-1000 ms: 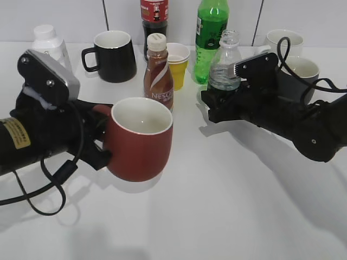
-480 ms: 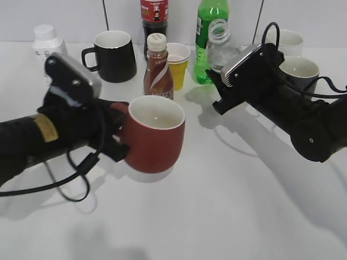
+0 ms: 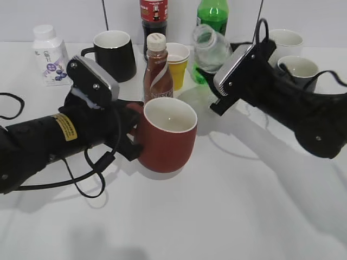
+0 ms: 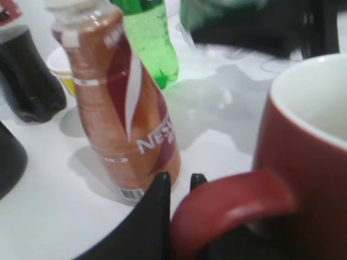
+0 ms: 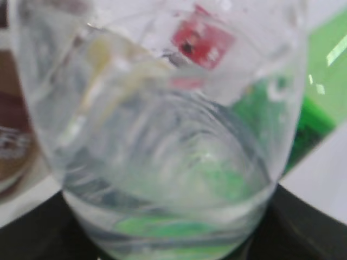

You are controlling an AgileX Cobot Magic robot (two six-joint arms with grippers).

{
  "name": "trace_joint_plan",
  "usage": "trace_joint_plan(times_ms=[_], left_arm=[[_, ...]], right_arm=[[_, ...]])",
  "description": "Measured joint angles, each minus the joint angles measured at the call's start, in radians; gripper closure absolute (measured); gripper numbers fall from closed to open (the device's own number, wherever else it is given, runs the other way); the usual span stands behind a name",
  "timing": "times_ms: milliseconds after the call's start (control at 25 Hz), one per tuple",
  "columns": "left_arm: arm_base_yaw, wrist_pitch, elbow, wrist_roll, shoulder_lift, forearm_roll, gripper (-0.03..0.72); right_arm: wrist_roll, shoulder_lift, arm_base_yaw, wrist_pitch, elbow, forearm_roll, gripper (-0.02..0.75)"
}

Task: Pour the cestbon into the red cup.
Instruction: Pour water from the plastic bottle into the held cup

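The red cup (image 3: 168, 135) is held upright in the air over the table's middle, white inside, and I see no liquid in it. My left gripper (image 3: 132, 130) is shut on its loop handle (image 4: 227, 200), and the black fingertips (image 4: 162, 179) show beside the handle in the left wrist view. The cestbon (image 3: 211, 50) is clear and capless. It is held in the air above and right of the cup, tilted with its mouth to the left. My right gripper (image 3: 217, 81) is shut on its lower body. The bottle fills the right wrist view (image 5: 162, 135), and water lies in it.
A brown Nescafe bottle (image 3: 158, 67) stands just behind the cup, with a yellow paper cup (image 3: 177, 64) beside it. A black mug (image 3: 114, 54), cola bottle (image 3: 154, 16), green bottle (image 3: 211, 13) and white bottle (image 3: 49, 51) stand at the back. Two pale mugs (image 3: 295, 67) are at the back right.
My left gripper has carried the red cup to the right, toward the middle. My right gripper has lifted the cestbon and tilted its mouth leftward, toward the cup.
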Motion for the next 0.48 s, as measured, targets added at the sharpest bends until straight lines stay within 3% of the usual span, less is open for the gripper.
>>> trace_joint_plan(times_ms=[480], left_arm=[[0.0, -0.036, -0.002, 0.0, 0.062, 0.028, 0.617]], right_arm=[[-0.363, -0.134, 0.0, 0.064, 0.057, -0.014, 0.26]])
